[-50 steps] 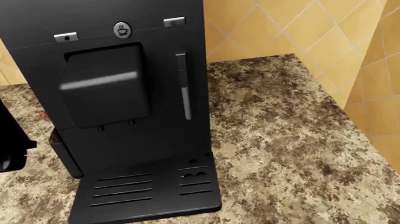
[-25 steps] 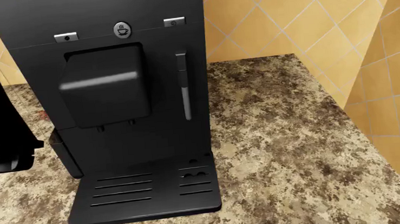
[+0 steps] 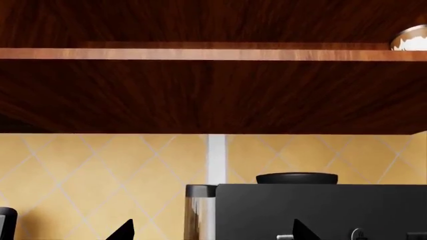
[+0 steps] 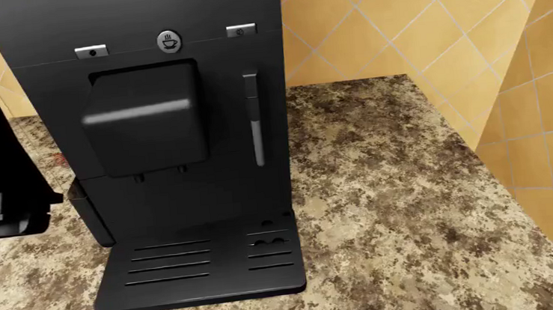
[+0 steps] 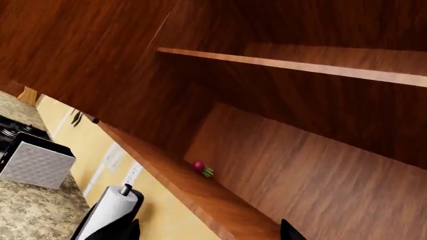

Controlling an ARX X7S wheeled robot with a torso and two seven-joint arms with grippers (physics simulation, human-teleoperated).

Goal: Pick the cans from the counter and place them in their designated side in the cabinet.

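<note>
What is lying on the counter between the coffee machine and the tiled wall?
Nothing: in the head view the speckled brown granite counter is bare from the black coffee machine to the yellow tiled wall.

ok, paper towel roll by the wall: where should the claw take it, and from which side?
Probably mid-body of the paper towel roll, gripped across its round white sides, coming in from the counter side. It stands close to the yellow wall, and a black knob tops its core, so a top-down approach looks poor.
</note>
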